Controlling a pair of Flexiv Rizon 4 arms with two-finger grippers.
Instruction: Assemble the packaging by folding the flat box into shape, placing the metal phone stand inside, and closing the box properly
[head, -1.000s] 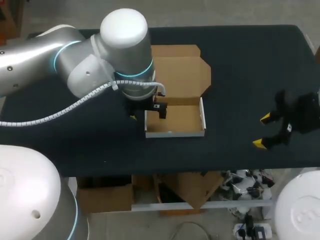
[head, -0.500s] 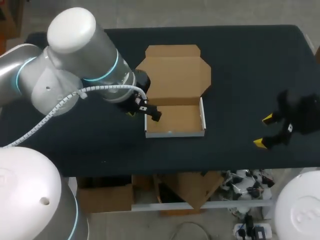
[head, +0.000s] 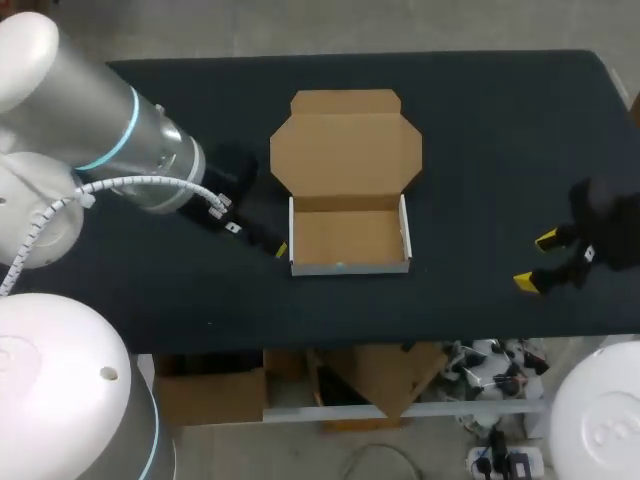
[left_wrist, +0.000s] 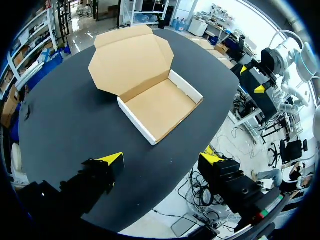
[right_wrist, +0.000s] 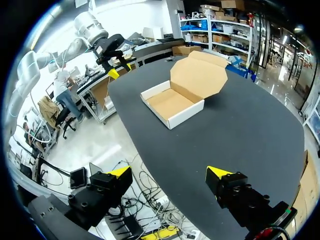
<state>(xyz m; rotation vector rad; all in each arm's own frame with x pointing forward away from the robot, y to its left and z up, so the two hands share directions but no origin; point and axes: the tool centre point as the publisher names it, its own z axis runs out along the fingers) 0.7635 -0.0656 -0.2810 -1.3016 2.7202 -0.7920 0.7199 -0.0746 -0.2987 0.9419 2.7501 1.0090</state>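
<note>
The cardboard box (head: 350, 240) stands folded into a shallow tray with white walls, its lid (head: 347, 150) lying open and flat behind it. The tray looks empty, and the metal phone stand shows small at the table's edge in both wrist views. My left gripper (head: 268, 240) sits low over the table just left of the tray's left wall, open and holding nothing. In the left wrist view the box (left_wrist: 160, 107) lies ahead of that open gripper (left_wrist: 161, 160). My right gripper (head: 535, 262) hangs open near the table's front right edge, far from the box (right_wrist: 172, 105), with nothing between its fingers (right_wrist: 169, 174).
The black table (head: 480, 130) carries only the box and the metal phone stand. My left arm's thick grey body (head: 110, 140) reaches in over the table's left part. The table's front edge runs close below the tray and under the right gripper.
My left arm has swung back to the left, taking its gripper from the tray's rear left corner to outside the left wall. The right gripper has shifted slightly to the right.
</note>
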